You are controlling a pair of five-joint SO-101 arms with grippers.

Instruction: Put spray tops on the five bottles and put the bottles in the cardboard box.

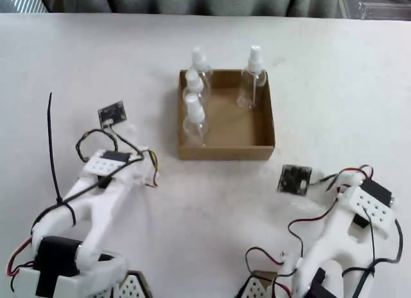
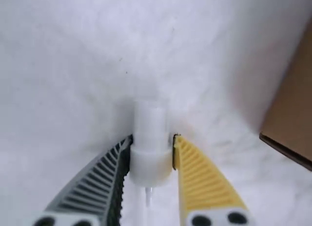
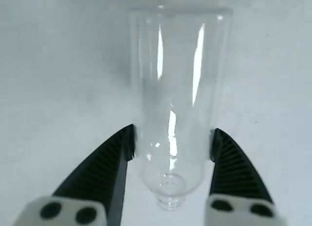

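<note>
**Inspector:** What is the left side showing?

**Technician:** The left arm [image 1: 103, 182] is sitting at the near left of the table [image 1: 321, 67]. The left gripper [image 2: 151, 138] is pinching a white spray top [image 2: 148, 160] at its collar. The grey finger [image 2: 92, 187] and the yellow finger [image 2: 200, 182] are pressing on opposite sides of it. The nozzle end is pointing away from the wrist, and the thin dip tube [image 2: 147, 199] is trailing back between the fingers. A corner of the cardboard box [image 2: 292, 123] is lying close by.

**Inspector:** And the middle of the table?

**Technician:** The cardboard box [image 1: 225, 150] is resting open side up, between the two arms and farther out. Four capped bottles are standing upright inside it. The rear bottle [image 1: 200, 63], the middle bottle [image 1: 192, 85] and the front bottle [image 1: 194, 118] are forming a row along the left wall. The fourth bottle [image 1: 253, 76] is standing at the far right corner.

**Inspector:** And the right side?

**Technician:** The right arm [image 1: 347, 227] is sitting at the near right of the table. The right gripper [image 3: 173, 133] is gripping the uncapped clear bottle [image 3: 175, 65], which is lying on its side on the table. The black fingers [image 3: 105, 172] are closing against both sides of the bottle just above its shoulder. The open neck is pointing back toward the wrist.
</note>
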